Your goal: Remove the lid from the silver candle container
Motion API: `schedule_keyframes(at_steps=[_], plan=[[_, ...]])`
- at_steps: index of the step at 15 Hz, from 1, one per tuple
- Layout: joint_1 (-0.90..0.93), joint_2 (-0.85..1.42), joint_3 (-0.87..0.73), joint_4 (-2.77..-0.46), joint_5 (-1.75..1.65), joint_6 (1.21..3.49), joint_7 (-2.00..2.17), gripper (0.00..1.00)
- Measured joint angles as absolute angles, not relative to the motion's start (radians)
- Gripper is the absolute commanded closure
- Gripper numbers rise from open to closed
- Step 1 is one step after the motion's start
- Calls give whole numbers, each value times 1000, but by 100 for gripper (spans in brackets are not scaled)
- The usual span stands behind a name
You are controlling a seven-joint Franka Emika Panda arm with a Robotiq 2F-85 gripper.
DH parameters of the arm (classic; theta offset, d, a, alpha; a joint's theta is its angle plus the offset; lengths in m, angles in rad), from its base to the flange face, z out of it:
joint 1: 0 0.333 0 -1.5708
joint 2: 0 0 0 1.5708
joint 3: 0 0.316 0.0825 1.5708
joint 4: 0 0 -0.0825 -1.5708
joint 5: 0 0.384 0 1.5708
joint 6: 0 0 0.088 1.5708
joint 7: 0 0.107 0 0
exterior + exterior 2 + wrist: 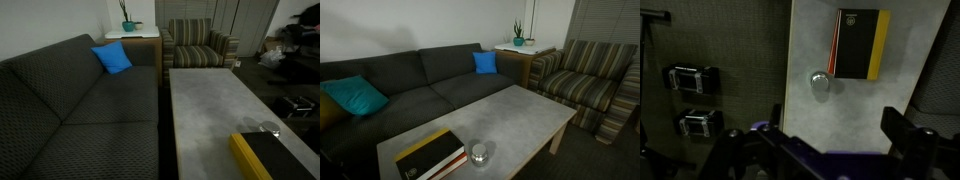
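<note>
Silver candle container [820, 84] stands upright on the grey tabletop [808, 35], just beside a corner of the black book with the yellow edge [858, 42]. Whether the two touch I cannot tell from the wrist view. In an exterior view [479, 153] a thin strip of bare surface seems to part them. The other sides of the container are open, and I judge that gives me room to come down around it.

Its lid [820, 82] appears to be on. The top reads as one closed bright disc, so whatever is inside is hidden, and only the task tells me to expect a candle. The book lies flat and shut as well.

My gripper [815, 130] hangs high over the tabletop, well apart from the container. Its fingers [902, 128] are spread wide with nothing between them. In the wrist view the container lies ahead, roughly between the two fingers. That wide stance suits a descent straight onto the lid.

I would turn so that neither finger lands on the book side, where the space is tight. The container looks small and light, so it may lift along with its lid.
</note>
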State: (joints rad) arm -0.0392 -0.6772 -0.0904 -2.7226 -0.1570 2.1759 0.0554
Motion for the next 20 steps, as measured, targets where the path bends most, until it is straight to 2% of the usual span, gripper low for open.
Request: schedule_keyframes(at_steps=[8,16,20], plan=[[-30,-300,-128,-2653,-18,2291,-96,0],[-31,-255,-122,-2633,-17,2308,-97,0],[-31,-152,-111,-2651,-14,2455,-87,0]])
